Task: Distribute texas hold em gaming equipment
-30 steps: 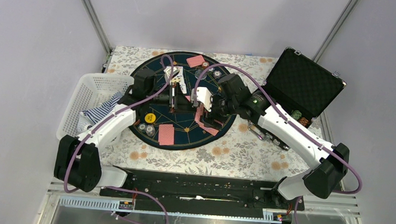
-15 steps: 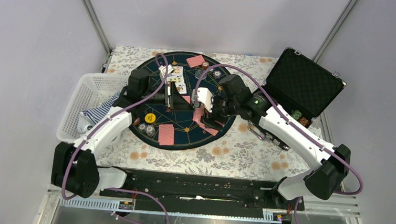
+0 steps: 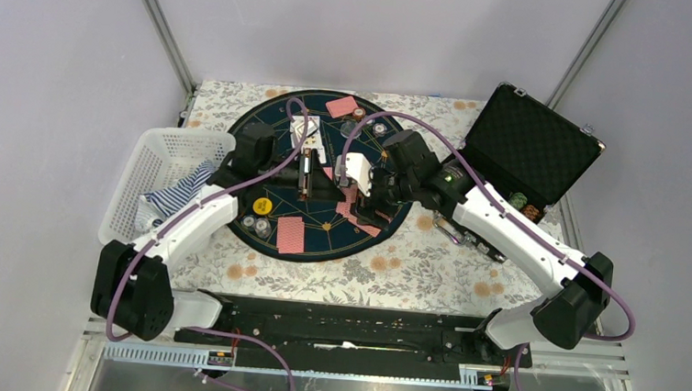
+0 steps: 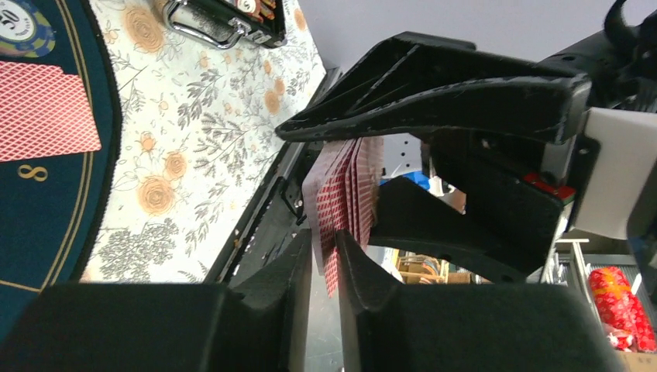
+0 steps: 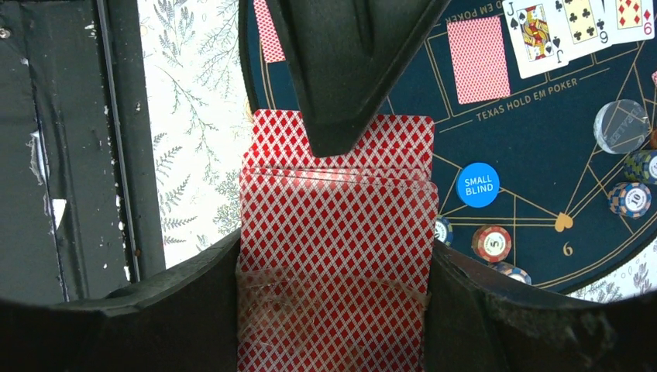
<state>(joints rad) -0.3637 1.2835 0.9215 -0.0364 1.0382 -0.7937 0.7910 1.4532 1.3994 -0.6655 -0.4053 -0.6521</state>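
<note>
Centrally above the round mat [image 3: 330, 242], the right fingers [image 5: 341, 85] clamp a fanned deck of red-backed cards [image 5: 337, 225]. The left fingers [image 4: 279, 302] stand narrowly apart around one card's edge; whether they pinch it cannot be told. Chips [image 5: 491, 242] and a blue button [image 5: 477, 184] lie on the mat.

Mat [image 5: 527, 155] — gold "TEXAS HOLD EM POKER" toward centre; gold "6" near its edge; gold "8" near its edge in left wrist view.
Blue button [image 5: 477, 184] — "SMALL BLIND".
Red chip [image 5: 492, 242]: "5".
Blue chip [image 5: 633, 197]: "10".
Face-up cards [image 5: 577, 22]: J spades, 9 clubs, 6 diamonds.
</note>
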